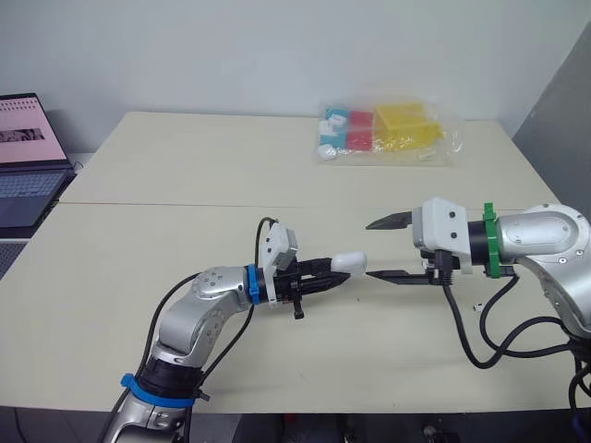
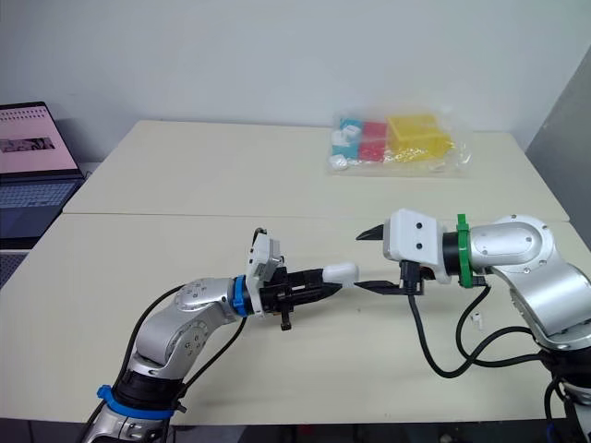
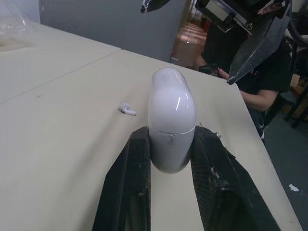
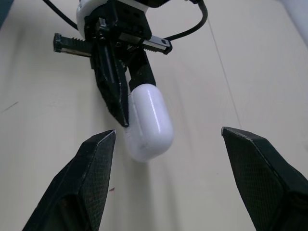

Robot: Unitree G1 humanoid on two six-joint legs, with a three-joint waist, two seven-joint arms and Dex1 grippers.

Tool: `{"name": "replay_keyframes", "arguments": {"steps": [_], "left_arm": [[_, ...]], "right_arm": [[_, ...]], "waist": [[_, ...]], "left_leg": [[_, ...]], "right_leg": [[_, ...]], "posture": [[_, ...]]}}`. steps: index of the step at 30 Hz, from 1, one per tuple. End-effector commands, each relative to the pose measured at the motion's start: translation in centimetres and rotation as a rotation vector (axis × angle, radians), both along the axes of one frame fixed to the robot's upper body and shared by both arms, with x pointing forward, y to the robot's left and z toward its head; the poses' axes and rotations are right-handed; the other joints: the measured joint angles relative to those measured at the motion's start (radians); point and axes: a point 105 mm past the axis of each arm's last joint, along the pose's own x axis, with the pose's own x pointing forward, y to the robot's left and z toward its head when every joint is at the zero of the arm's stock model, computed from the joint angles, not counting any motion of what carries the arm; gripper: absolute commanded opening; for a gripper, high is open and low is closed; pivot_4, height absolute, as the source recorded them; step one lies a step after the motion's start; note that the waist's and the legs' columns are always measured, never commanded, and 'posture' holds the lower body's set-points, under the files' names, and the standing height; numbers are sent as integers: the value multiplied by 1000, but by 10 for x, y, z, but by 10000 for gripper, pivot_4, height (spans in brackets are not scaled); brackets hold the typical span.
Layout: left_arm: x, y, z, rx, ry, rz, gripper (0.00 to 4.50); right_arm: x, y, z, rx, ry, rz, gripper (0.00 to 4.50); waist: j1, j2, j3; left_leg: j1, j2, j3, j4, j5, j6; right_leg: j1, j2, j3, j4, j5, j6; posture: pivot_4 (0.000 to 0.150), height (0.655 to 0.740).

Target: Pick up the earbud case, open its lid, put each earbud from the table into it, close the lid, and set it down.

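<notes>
Left arm, nearest: elbow bent low over the front edge of the table (image 1: pixel 166 166), forearm running forward and to the right, wrist level. Left gripper (image 3: pixel 172 130) is clamped narrow on the case (image 1: pixel 349 262), one black finger on each side of its lower half. The case's rounded free end sticks out past the fingertips. The lid seam sits about at the fingertips, lid closed. The case is held clear of the tabletop.

Right arm: comes in from the right edge, forearm roughly level, pointing left at the left gripper. Right gripper (image 1: pixel 371 248) is spread wide, one finger high and one low over the table, holding nothing. The case's free end lies just in front of these tips, in line with the gap between them, nearer the lower finger. No contact seen.

Around: a black cable (image 1: pixel 462 323) hangs from the right wrist and loops across the table under the forearm. One earbud (image 2: pixel 477 319) lies on the table beside that loop, well apart from the case. Nothing stands between the two grippers.

Farther out: laptop (image 1: pixel 28 157) open off the left side of the table. A clear bag (image 1: pixel 383 132) of blue, red and yellow items rests near the far edge. In the left wrist view a person (image 3: pixel 260 82) in dark clothes sits beyond the table's right end.
</notes>
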Motion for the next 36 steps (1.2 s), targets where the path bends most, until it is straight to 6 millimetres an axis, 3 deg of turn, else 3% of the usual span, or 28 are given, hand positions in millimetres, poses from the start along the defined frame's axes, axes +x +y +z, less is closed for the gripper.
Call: {"name": "replay_keyframes", "arguments": {"steps": [1, 22, 29, 36], "left_arm": [[-5, -7, 15, -26, -68, -38, 7758], [-10, -10, 4, 46, -158, -79, 7757], [-10, -8, 0, 47, -151, -74, 7757], [-5, -6, -1, 43, -152, -37, 7757]], "right_arm": [[3, 5, 4, -2, -58, -1, 36524], [17, 3, 12, 29, -58, -46, 36524], [14, -2, 15, 59, -22, -54, 36524], [-2, -14, 28, 116, 90, -59, 36524]], "waist": [[0, 0, 0], [0, 0, 0], [0, 0, 0], [1, 0, 0]], "left_leg": [[0, 0, 0, 0, 0, 0], [0, 0, 0, 0, 0, 0], [0, 0, 0, -1, 0, 0], [-1, 0, 0, -1, 0, 0]], "right_leg": [[0, 0, 0, 0, 0, 0], [0, 0, -1, 0, 0, 0], [0, 0, -1, -1, 0, 0], [0, 0, -1, -1, 0, 0]], "posture": [[1500, 7378], [1500, 7378], [1500, 7378], [1500, 7378]]}}
